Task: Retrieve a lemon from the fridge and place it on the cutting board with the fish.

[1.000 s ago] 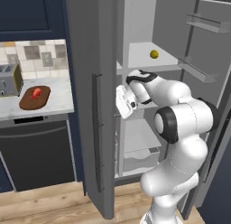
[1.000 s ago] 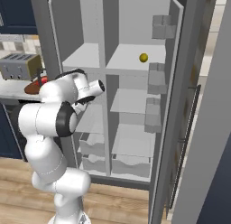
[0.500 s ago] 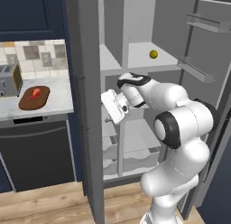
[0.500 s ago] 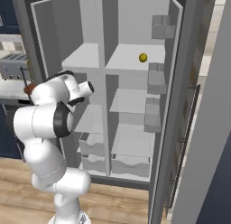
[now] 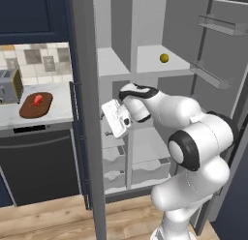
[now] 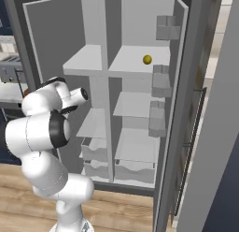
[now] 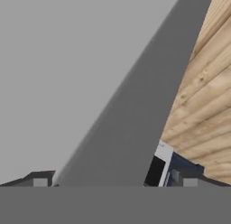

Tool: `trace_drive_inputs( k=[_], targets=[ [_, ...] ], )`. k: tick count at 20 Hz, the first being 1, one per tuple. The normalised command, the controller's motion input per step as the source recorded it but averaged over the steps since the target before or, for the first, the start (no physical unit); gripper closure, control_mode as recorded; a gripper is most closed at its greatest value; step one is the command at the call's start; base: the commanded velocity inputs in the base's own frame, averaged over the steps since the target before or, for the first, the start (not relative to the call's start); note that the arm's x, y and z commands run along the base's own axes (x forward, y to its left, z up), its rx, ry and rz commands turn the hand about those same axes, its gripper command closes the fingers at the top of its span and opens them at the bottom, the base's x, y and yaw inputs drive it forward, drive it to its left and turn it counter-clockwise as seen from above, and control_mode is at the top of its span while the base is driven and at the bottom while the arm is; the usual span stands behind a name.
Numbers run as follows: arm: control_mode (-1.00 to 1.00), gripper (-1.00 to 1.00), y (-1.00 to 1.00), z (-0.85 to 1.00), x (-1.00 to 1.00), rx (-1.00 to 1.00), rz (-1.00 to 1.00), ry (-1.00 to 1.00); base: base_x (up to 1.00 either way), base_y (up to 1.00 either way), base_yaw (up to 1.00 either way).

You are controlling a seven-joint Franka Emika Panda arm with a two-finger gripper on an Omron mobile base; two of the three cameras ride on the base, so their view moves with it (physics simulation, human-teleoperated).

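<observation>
Spread to its widest and holding nothing, the two-finger gripper (image 5: 107, 127) sits at the end of the white arm, close to the inner face of the left fridge door, level with the middle shelves. From the hand camera the two dark finger tips (image 7: 39, 181) stand far apart at the bottom, facing a flat grey door panel with a strip of pale wooden floor (image 7: 207, 96) beyond its edge.

The small round yellow lemon (image 5: 164, 57) lies alone on the upper right shelf of the tall grey double-door fridge (image 5: 145, 65), well above and to the right of the gripper. From the right base camera the same lemon (image 6: 147, 59) sits toward the right side of that pale grey shelf, just left of the door racks. Both fridge doors stand open. The upper left shelf beside the lemon's shelf is bare, and so are the middle shelves below it. At the bottom, the clear drawers (image 6: 133, 168) have wavy-edged fronts and show nothing inside. The grey racks (image 6: 161, 81) on the right door hold nothing that can be seen.

Left of the fridge, on the pale counter (image 5: 53, 113), the oval dark reddish-brown wooden cutting board (image 5: 36, 104) carries the small bright red-orange fish (image 5: 37, 99) on its middle. A silver toaster (image 5: 9, 86) stands just beside the board, to its left. Dark navy cabinets (image 5: 29, 16) hang above.
</observation>
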Motion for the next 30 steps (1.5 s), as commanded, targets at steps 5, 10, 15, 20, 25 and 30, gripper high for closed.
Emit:
trace_drive_inputs(
  k=[5,10,15,20,25,30],
  targets=[
    [-1.00,-1.00,0.09,0.00,0.00,0.00,0.00,-0.01,0.00,0.00,0.00],
    [-1.00,-1.00,-0.18,0.00,0.00,-0.21,0.00,0.01,0.00,0.00,0.00],
    [-1.00,-1.00,-0.95,0.00,0.00,-0.35,0.00,-0.12,0.00,0.00,0.00],
    [-1.00,-1.00,-1.00,0.00,0.00,-0.37,0.00,-0.15,0.00,0.00,0.00],
    [-1.00,-1.00,-0.99,0.00,0.00,-0.37,0.05,-0.12,0.00,0.00,0.00],
    [-1.00,-1.00,-0.72,0.11,-0.03,-0.39,0.32,-0.17,0.00,0.00,0.00]
  ],
)
